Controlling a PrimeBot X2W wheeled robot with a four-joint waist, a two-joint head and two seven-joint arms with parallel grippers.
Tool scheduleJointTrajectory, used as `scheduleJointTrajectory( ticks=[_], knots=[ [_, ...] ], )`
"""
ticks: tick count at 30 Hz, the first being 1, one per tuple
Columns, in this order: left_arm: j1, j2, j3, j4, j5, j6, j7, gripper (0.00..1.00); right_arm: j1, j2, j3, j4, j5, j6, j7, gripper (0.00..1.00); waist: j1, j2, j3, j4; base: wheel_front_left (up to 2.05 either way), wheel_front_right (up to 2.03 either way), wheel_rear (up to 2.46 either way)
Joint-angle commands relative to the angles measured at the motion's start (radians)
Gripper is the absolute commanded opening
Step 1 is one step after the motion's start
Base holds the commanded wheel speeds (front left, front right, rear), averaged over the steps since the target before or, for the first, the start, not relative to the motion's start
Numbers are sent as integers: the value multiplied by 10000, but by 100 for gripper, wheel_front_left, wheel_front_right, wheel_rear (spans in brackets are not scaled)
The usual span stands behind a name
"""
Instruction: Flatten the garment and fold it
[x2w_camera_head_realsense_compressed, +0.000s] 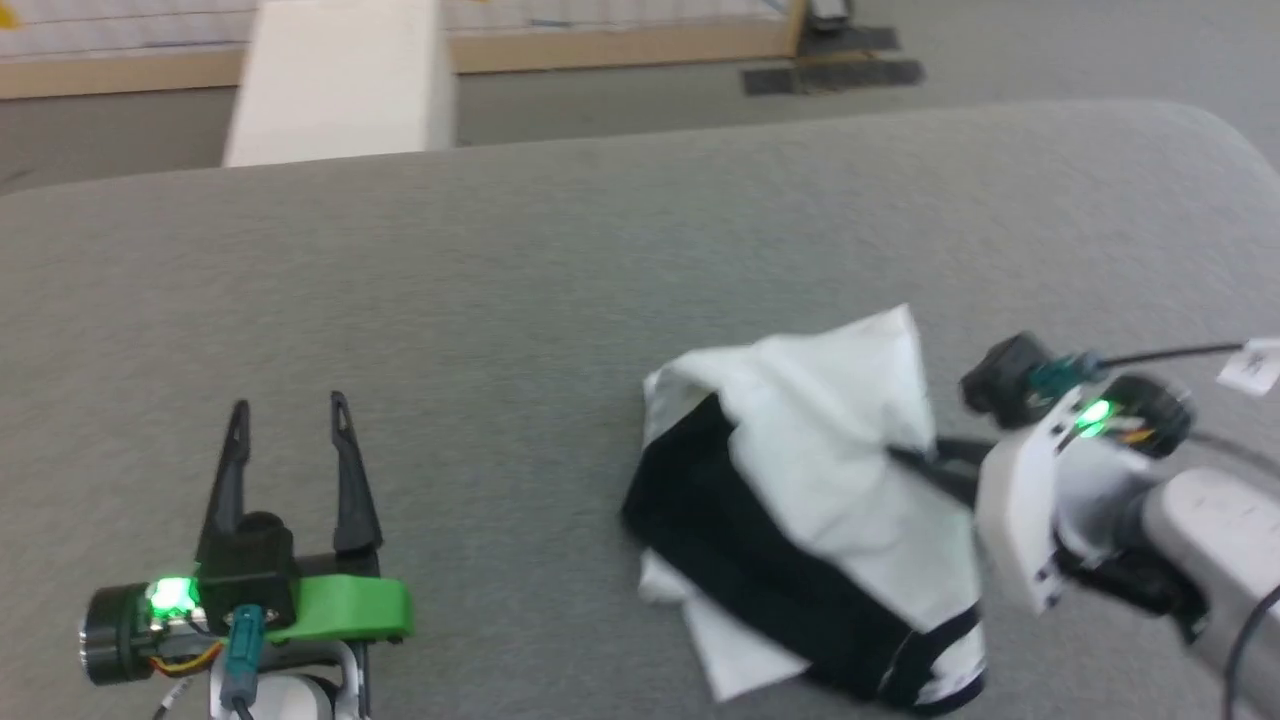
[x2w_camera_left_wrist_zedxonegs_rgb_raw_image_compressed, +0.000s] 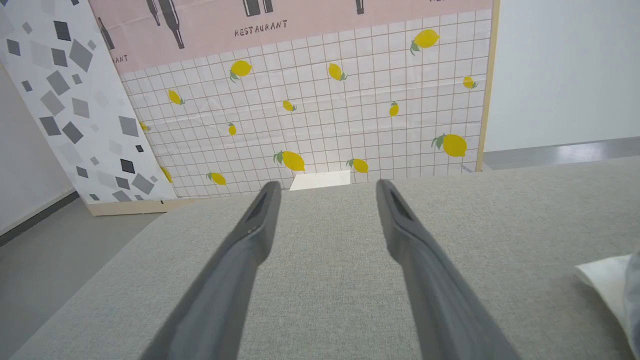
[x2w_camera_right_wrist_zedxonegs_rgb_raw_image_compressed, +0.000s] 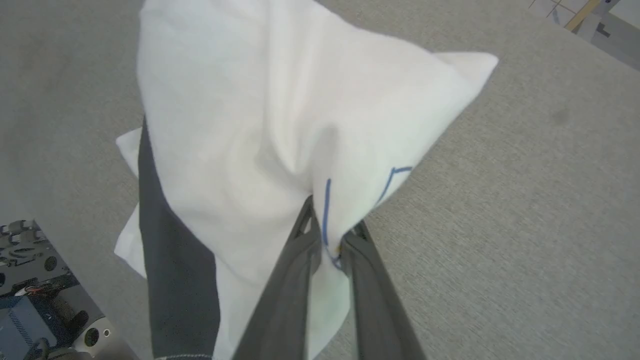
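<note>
The garment (x2w_camera_head_realsense_compressed: 810, 470) lies bunched on the grey padded surface (x2w_camera_head_realsense_compressed: 520, 290) at the right, white cloth on top with a black sleeve band along its near-left side. My right gripper (x2w_camera_head_realsense_compressed: 905, 458) reaches in from the right and is shut on a raised fold of the white cloth. In the right wrist view the garment (x2w_camera_right_wrist_zedxonegs_rgb_raw_image_compressed: 260, 135) is pinched between the two fingers (x2w_camera_right_wrist_zedxonegs_rgb_raw_image_compressed: 300, 240), with thin blue print lines at the pinch. My left gripper (x2w_camera_head_realsense_compressed: 290, 415) is in the air at the lower left, open, nothing between its fingers (x2w_camera_left_wrist_zedxonegs_rgb_raw_image_compressed: 250, 240). A white corner of the garment (x2w_camera_left_wrist_zedxonegs_rgb_raw_image_compressed: 607, 285) shows at the right edge.
The grey surface ends in a rounded far edge. Beyond it stand a white block (x2w_camera_head_realsense_compressed: 340, 80), a lemon-patterned tiled panel (x2w_camera_left_wrist_zedxonegs_rgb_raw_image_compressed: 320, 110) and a speckled board (x2w_camera_left_wrist_zedxonegs_rgb_raw_image_compressed: 75, 100) on the grey floor. Dark mats (x2w_camera_head_realsense_compressed: 830, 70) lie at the far right.
</note>
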Motion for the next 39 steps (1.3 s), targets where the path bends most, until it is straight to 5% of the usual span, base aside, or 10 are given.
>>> scheduleJointTrajectory(
  ticks=[1, 14, 25, 34, 35, 36, 39],
  knots=[
    [-197, 158, 64, -113, 105, 39, -38, 100, -324, -266, -74, 29, -133, -17, -62, 0, 0, 0, 973, -1234, 0, 0, 0],
    [-1403, 772, -248, -1140, 432, 48, -38, 100, -2238, -2569, -591, 2695, -1854, -17, -802, 0, 0, 0, 3078, -1783, 0, 0, 0],
    [-2113, 1068, -703, -1688, 527, 125, -38, 100, -3720, -2636, -1429, 5448, -2952, -17, -1274, 0, 0, 0, 4049, -1526, 0, 0, 0],
    [-2194, 1232, -870, -1863, 472, 379, -38, 100, -4294, -1999, -2154, 6865, -3627, -17, -1721, 0, 0, 0, 4260, -1449, 0, 0, 0],
    [-2196, 1232, -891, -1824, 450, 399, -38, 100, -4301, -1862, -2307, 7010, -3549, -17, -1752, 16, 0, 0, 4178, -1435, 0, 0, 0],
    [-2191, 1220, -911, -1786, 418, 435, -38, 100, -4296, -1716, -2474, 7170, -3483, -17, -1789, 100, 0, 0, 4050, -1418, 0, 0, 0],
    [-2085, 1143, -967, -1644, 317, 553, -38, 100, -4346, -1491, -3022, 7402, -3532, -17, -2311, 100, 0, 0, 3497, -1354, 0, 0, 0]
  ],
)
